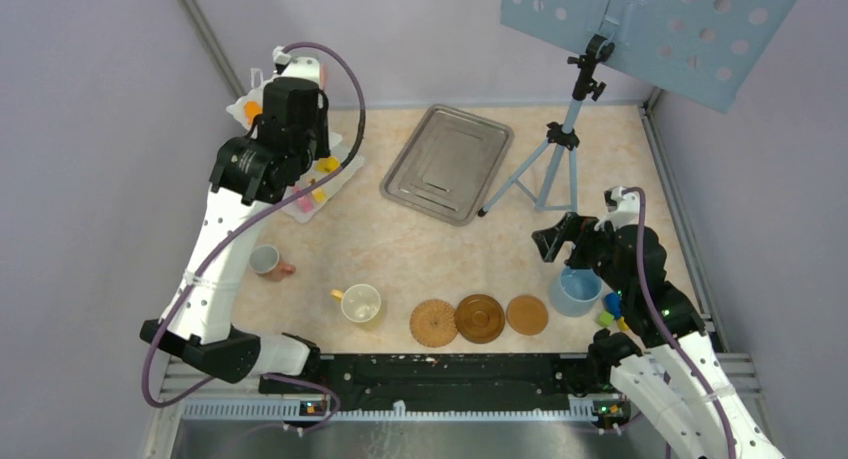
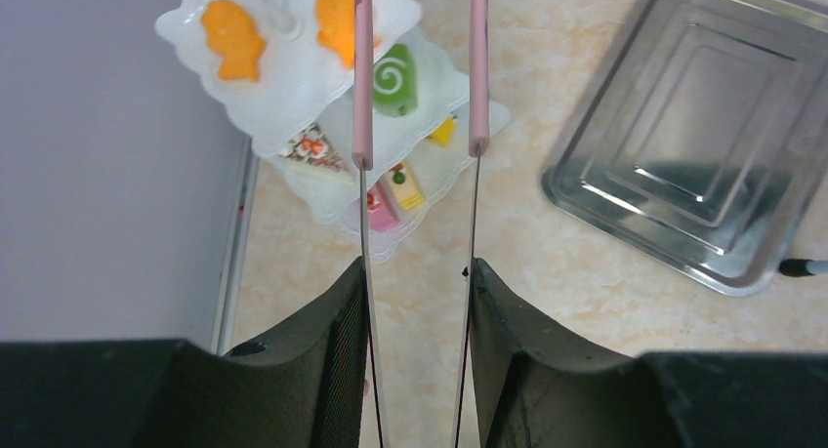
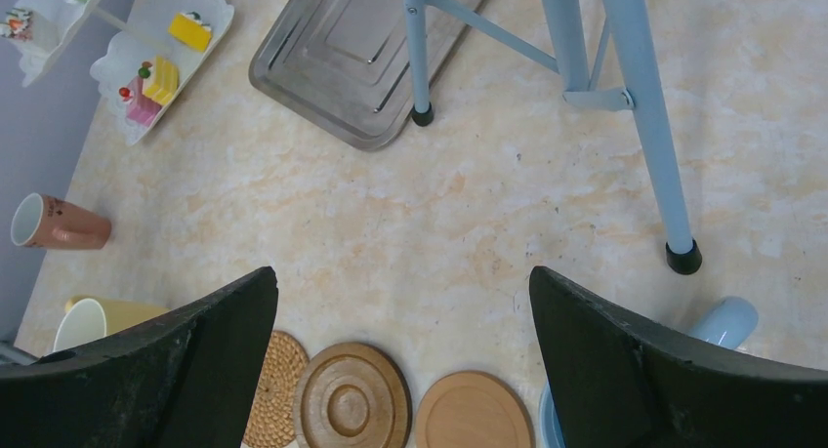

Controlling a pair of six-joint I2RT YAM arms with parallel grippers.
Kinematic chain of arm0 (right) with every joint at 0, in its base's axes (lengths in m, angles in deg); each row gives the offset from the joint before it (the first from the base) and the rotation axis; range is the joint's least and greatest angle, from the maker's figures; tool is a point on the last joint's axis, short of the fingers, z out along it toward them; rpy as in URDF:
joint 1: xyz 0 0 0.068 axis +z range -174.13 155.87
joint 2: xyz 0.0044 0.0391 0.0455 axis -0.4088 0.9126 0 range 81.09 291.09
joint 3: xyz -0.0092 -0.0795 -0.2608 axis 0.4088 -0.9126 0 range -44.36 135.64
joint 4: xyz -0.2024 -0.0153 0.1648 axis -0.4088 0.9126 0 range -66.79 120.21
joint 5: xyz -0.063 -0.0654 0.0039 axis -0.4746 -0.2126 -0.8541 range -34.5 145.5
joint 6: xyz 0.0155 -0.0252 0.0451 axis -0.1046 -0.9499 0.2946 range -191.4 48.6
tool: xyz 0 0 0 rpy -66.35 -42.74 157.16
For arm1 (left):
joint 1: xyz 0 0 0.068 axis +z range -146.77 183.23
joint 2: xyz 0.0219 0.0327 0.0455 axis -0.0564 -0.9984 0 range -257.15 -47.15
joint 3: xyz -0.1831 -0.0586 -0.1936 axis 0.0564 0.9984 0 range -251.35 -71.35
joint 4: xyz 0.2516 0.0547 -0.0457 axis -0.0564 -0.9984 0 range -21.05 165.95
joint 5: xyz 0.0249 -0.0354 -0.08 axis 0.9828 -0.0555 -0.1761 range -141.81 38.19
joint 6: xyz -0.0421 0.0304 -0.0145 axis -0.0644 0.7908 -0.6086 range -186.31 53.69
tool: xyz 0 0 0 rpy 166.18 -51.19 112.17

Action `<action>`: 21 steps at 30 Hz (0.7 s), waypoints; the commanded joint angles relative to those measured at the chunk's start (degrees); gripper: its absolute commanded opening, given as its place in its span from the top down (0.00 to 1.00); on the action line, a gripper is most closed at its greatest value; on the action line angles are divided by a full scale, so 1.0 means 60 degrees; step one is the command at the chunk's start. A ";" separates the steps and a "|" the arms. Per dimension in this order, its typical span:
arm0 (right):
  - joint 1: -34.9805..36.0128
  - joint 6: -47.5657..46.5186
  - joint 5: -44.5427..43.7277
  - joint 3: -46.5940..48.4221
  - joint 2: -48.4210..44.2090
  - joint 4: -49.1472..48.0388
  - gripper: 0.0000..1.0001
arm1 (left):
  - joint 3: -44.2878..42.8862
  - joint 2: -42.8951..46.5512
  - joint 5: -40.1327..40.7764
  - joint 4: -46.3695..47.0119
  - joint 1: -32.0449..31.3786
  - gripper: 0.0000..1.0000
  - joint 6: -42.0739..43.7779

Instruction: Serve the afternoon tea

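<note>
The white stand, scallop-edged and glossy, sits at the far left of the worktop near the wall. Its top tier carries two orange biscuits; lower tiers carry a green swirl roll, a yellow wedge and a pink slice. Above it, the left pincer is part-closed on the tongs. Its black fingers press the two thin steel blades from outside. The blades run out parallel and apart, their ends sleeved in pink over the tiers; whether they touch a pastry I cannot tell. The right pincer gapes wide and holds nothing, hanging over bare worktop on the right. At the near edge lie three round coasters in a row: woven coaster, ringed coaster of dark wood, and plain coaster of pale wood. A brown cup stands upright to the left, a yellow cup is beside the coasters, and a blue cup is below the right arm. A stepped steel tray and a blue tripod stand further back.
</note>
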 commanded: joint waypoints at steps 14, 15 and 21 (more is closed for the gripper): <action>0.0098 -0.0118 0.0174 0.0058 0.0115 -0.0443 0.02 | 0.2045 0.0932 0.1029 0.0660 0.1584 0.76 -0.0291; 0.0101 -0.0123 0.0173 0.0056 0.0114 -0.0449 0.02 | 0.2165 0.0933 0.1082 0.0681 0.1606 0.76 -0.0368; 0.0098 -0.0123 0.0188 0.0069 0.0128 -0.0417 0.02 | 0.2923 0.1040 0.1082 0.1102 0.1707 0.76 -0.0465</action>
